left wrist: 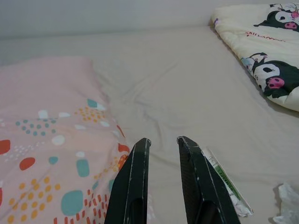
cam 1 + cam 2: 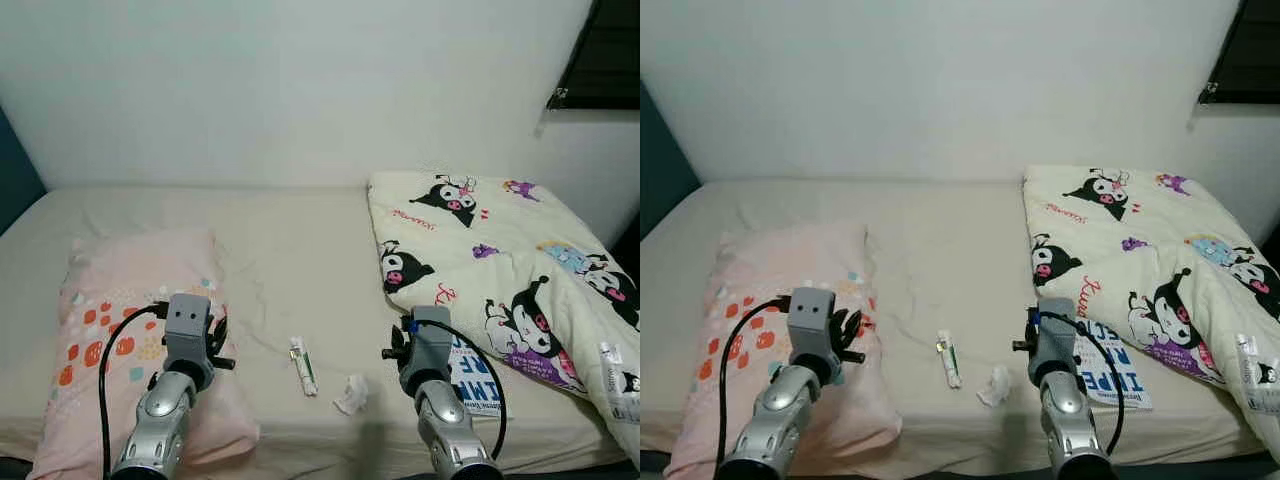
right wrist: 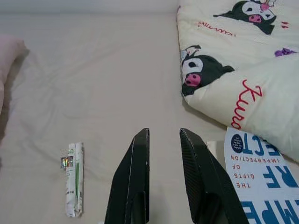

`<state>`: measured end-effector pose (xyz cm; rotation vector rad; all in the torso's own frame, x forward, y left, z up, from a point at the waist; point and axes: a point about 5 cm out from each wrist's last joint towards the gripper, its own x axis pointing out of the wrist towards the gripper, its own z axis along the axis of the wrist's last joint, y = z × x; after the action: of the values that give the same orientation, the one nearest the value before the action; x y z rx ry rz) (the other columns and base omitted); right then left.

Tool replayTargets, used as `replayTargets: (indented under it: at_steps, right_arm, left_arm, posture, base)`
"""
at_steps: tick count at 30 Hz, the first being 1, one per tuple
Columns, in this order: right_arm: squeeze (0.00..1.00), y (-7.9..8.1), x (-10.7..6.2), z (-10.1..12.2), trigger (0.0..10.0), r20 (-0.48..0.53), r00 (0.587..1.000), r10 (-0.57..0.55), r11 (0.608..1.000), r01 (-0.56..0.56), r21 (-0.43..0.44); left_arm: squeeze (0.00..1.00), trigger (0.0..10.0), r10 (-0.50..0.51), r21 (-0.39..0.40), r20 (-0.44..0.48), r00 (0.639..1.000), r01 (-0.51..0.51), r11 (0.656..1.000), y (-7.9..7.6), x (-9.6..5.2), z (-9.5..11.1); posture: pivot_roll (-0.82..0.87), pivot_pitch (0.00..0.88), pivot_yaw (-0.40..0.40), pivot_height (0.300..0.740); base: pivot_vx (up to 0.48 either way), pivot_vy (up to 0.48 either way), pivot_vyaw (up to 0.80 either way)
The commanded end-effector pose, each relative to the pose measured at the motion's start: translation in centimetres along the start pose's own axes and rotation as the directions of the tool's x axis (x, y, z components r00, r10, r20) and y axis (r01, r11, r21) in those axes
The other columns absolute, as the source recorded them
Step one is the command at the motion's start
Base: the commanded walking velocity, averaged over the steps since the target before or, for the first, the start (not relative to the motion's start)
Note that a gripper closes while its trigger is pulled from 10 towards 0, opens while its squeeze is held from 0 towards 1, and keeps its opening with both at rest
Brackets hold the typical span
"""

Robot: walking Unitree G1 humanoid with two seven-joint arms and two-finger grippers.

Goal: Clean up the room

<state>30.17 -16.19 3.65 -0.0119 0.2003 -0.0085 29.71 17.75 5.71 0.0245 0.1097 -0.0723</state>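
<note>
Two grippers were up in front of you over the near edge of the bed (image 2: 300, 230): your left gripper (image 1: 162, 145) hovered above the inner edge of the pink pillow (image 2: 120, 330), and your right gripper (image 3: 164, 135) hung over the bare sheet just beside the book (image 2: 1110, 372). Both sets of jaws stood narrowly apart with nothing between them; in each wrist view you could see the sheet through the slim gap. Between your two arms lay the clutter: a small white-and-green tube (image 2: 303, 365), flattened and lying lengthwise away from you, and just to its right, closer to the bed edge, a crumpled white tissue (image 2: 351, 394). Neither gripper touched them. The tube showed beside the right finger of your left gripper in that wrist view, and off to the side of your right gripper in the other. The book, white with blue lettering, lay flat at the bed edge with its far part tucked under the folded cartoon-print quilt (image 2: 500, 260), which covered the right side of the bed up to the white wall (image 2: 300, 90). The pillow, dotted in orange, red and teal, sat on the left side of the bed, with one corner hanging near the front edge. A dark window (image 2: 610, 55) showed at the upper right.
</note>
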Motion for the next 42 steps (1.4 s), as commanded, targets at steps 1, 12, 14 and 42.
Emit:
replayTargets:
  at_steps: [1, 12, 14, 42]
  right_arm:
    - [0.0, 0.0, 0.0, 0.1, 10.0, 0.009, 1.0, -0.001, 1.0, 0.001, 0.005]
    - [0.0, 0.0, 0.0, 0.2, 10.0, 0.009, 1.0, 0.005, 1.0, -0.005, 0.004]
    - [0.0, 0.0, 0.0, 0.1, 10.0, 0.008, 1.0, 0.005, 1.0, -0.005, 0.003]
    - [0.0, 0.3, 0.0, 0.3, 10.0, 0.018, 1.0, 0.018, 1.0, -0.018, 0.005]
  left_arm:
    - [0.0, 10.0, 0.007, 0.015, 0.003, 1.0, -0.007, 1.0, 0.1, 0.0, 0.1]
    - [0.0, 10.0, 0.001, 0.016, -0.001, 1.0, -0.001, 1.0, -0.1, 0.0, 0.1]
    - [0.0, 10.0, -0.002, 0.017, -0.001, 1.0, 0.002, 1.0, -0.2, 0.0, 0.1]
    - [0.0, 10.0, -0.057, 0.044, 0.025, 0.998, 0.056, 0.997, -1.1, 0.2, 1.0]
  posture:
    - [0.1, 0.0, -0.02, 0.686]
    - [0.1, 0.002, -0.022, 0.646]
    - [0.1, 0.003, -0.022, 0.636]
    - [0.1, 0.015, -0.015, 0.586]
  base:
    - [0.0, 0.0, 0.0]
    - [0.0, 0.0, 0.0]
    - [0.0, 0.0, 0.0]
    - [0.0, 0.0, 0.0]
